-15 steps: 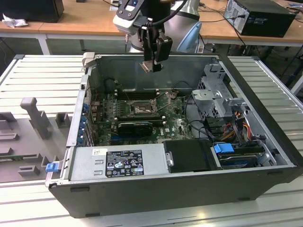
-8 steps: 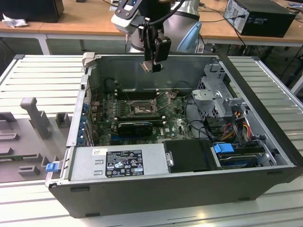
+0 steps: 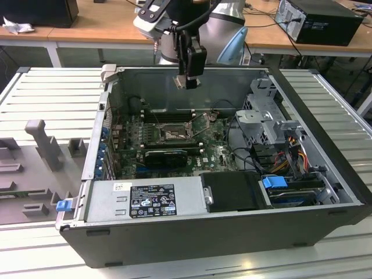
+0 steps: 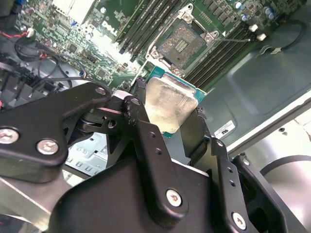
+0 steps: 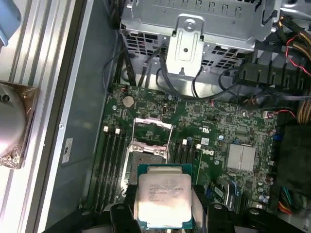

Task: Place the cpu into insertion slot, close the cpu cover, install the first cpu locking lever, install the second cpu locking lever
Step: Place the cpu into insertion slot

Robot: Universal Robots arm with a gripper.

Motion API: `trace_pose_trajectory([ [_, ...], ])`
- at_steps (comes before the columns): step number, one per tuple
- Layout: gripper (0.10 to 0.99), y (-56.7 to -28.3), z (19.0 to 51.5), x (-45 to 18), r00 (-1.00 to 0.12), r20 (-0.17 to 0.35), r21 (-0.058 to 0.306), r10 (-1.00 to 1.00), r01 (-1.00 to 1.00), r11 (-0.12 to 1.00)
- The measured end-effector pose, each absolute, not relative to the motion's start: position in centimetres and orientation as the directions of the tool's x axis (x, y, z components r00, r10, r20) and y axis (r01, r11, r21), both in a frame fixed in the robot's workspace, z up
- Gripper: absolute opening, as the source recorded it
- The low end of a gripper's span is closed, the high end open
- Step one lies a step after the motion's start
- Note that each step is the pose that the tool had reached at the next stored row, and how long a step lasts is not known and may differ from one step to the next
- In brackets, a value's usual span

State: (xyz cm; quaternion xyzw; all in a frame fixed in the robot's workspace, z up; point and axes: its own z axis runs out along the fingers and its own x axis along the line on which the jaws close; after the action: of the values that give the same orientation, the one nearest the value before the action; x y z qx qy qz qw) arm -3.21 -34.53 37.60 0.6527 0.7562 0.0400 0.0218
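The cpu point(image 5: 164, 199), a flat square chip with a pale silvery top and green edge, is gripped by the tool point(image 3: 188, 82) above the open case point(image 3: 192, 232). The insertion slot point(image 4: 182, 43) is seen uncovered inside.

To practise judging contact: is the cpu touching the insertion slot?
Apart. The exterior view shows the cpu hanging well above the insertion slot, with open space between them.
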Motion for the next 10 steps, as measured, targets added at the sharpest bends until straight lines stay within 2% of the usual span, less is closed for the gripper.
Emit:
trace_pose_trajectory([
  [10, 0.525, -34.53, 37.6, -3.21, -0.024, 0.019, 0.089, 1.0, 0.996, 0.022],
])
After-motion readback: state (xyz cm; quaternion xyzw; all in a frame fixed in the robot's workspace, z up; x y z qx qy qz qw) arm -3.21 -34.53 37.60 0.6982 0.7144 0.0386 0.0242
